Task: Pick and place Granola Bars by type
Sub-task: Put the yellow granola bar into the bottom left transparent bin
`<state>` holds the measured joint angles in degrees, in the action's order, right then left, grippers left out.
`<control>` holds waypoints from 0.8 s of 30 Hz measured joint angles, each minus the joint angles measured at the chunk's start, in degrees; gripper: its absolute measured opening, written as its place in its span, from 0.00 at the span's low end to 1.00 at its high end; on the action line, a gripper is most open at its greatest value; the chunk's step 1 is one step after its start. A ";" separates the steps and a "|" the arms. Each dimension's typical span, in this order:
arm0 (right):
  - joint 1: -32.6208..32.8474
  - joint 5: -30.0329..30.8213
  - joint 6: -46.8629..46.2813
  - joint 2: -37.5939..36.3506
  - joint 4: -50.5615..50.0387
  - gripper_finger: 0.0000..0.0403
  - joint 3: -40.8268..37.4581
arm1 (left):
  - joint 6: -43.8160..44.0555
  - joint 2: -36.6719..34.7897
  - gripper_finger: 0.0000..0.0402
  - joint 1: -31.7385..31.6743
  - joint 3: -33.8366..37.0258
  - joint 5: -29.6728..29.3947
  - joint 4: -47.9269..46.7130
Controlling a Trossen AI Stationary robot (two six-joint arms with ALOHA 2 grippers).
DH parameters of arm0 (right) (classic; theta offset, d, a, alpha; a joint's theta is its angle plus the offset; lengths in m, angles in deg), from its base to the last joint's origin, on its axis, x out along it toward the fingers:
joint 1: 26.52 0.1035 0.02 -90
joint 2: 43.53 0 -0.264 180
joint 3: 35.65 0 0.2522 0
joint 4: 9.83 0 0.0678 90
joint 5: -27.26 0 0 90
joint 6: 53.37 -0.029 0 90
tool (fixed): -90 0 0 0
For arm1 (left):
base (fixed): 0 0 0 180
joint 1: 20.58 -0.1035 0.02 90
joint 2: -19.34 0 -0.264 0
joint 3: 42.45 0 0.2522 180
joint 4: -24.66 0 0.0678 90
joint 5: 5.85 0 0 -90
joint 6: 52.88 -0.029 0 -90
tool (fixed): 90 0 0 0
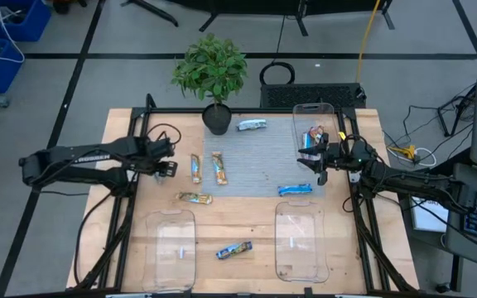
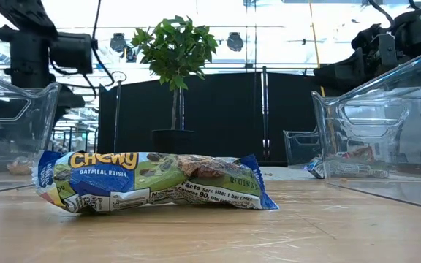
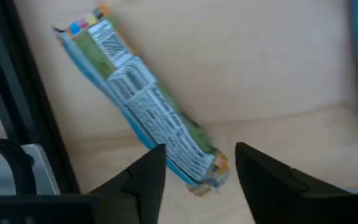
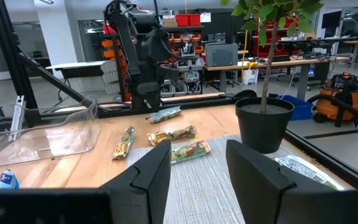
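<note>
Granola bars lie scattered on my table: a Chewy oatmeal raisin bar (image 1: 233, 249) between the two near clear trays (image 1: 171, 248), gold ones (image 1: 195, 168) by the grey mat (image 1: 255, 157), a blue one (image 1: 295, 189) near the mat's corner. I judge them light, soft and slick-wrapped, best pinched across the narrow middle. My left gripper (image 3: 196, 177) hangs low over a bar (image 3: 143, 109), fingers apart. My right gripper (image 4: 197, 165) hovers empty and parted beside the far tray (image 1: 315, 116).

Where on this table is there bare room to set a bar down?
Bare mat shows between the potted plant and the blue bar, right of the two upright bars. Both near trays look empty. The far right tray is crowded: bars inside, right gripper beside it.
</note>
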<state>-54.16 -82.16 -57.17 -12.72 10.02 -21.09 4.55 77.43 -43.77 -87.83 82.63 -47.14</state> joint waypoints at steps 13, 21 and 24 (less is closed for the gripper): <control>0.00 -0.11 -0.46 -0.01 -0.04 0.37 0.00 | -1.89 15.53 0.44 -7.79 0.00 5.10 -0.39; -0.01 -0.14 -0.47 0.00 -0.28 0.36 0.00 | -7.65 16.82 0.26 -7.65 0.00 5.51 1.33; 0.00 -0.15 -0.47 0.01 -0.28 0.37 0.00 | -10.20 16.76 0.16 -7.01 0.00 5.07 3.04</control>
<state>-54.16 -82.32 -57.64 -12.70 9.73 -21.09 -5.65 94.18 -50.78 -87.83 87.71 -44.10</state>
